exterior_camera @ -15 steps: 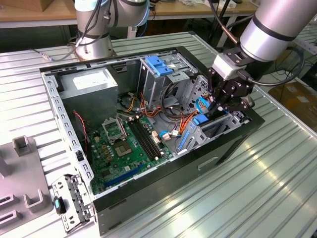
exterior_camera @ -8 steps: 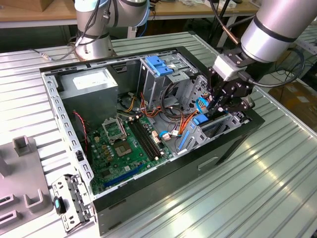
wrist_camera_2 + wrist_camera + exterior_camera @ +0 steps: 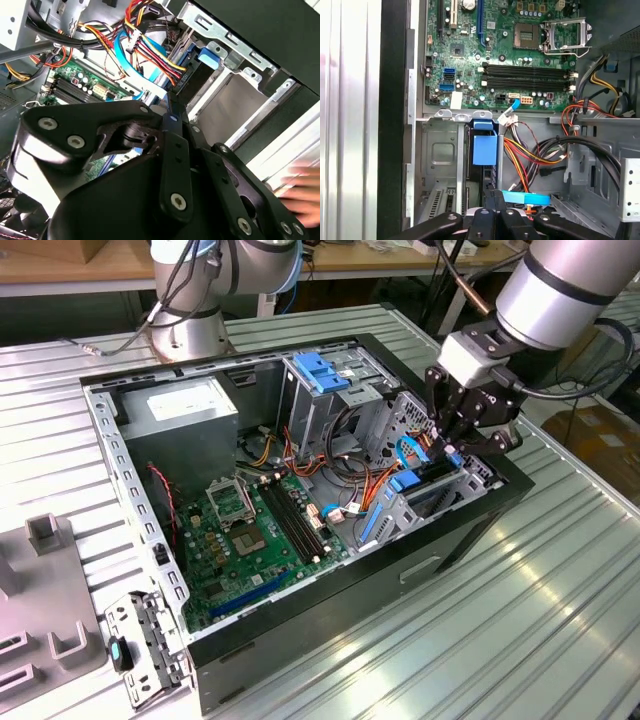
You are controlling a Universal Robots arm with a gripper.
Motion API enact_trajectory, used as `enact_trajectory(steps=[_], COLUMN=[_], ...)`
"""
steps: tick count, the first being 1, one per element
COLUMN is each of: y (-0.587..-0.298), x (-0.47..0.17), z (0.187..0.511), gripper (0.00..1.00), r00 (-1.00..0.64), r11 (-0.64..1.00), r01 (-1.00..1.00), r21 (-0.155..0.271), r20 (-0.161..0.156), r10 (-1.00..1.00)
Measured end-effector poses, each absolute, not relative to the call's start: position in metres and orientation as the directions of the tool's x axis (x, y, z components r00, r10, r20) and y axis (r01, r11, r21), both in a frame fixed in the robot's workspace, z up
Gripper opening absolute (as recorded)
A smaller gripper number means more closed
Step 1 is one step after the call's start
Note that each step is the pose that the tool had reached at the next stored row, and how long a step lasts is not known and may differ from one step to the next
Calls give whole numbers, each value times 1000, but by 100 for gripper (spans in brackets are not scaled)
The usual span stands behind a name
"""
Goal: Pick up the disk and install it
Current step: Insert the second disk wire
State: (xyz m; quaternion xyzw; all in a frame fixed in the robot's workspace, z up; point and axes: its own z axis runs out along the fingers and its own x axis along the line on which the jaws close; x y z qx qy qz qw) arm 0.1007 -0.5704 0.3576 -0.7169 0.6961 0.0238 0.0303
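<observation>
Open computer case (image 3: 300, 660) on ribbed metal worktop (image 3: 520, 620), claw (image 3: 452, 445) low over drive bay at exterior view's right, almost shut just above the disk (image 3: 484, 150) edge-on, blue-railed, partway into bay beside green motherboard (image 3: 510, 55)

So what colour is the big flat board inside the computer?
Green; the motherboard shows best in the first wrist view.

My arm (image 3: 565, 285) is a thick silver-grey tube with a black ring around it. At the wrist I see a white block (image 3: 468, 358). The hand (image 3: 462, 435) below it is matte black, made of jointed links with round silver screws. A black cable (image 3: 590, 370) loops beside the wrist.
</observation>
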Motion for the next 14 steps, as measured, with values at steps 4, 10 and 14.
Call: enact_trajectory(steps=[4,10,14], y=[-570,-570,-570], x=[101,101,101], z=[358,358,358], gripper=[11,11,11], r00=[30,30,30], r11=[-29,-29,-29], r01=[-1000,-1000,-1000], r21=[-10,-10,-10], r20=[-76,-76,-76], r10=[-997,-997,-997])
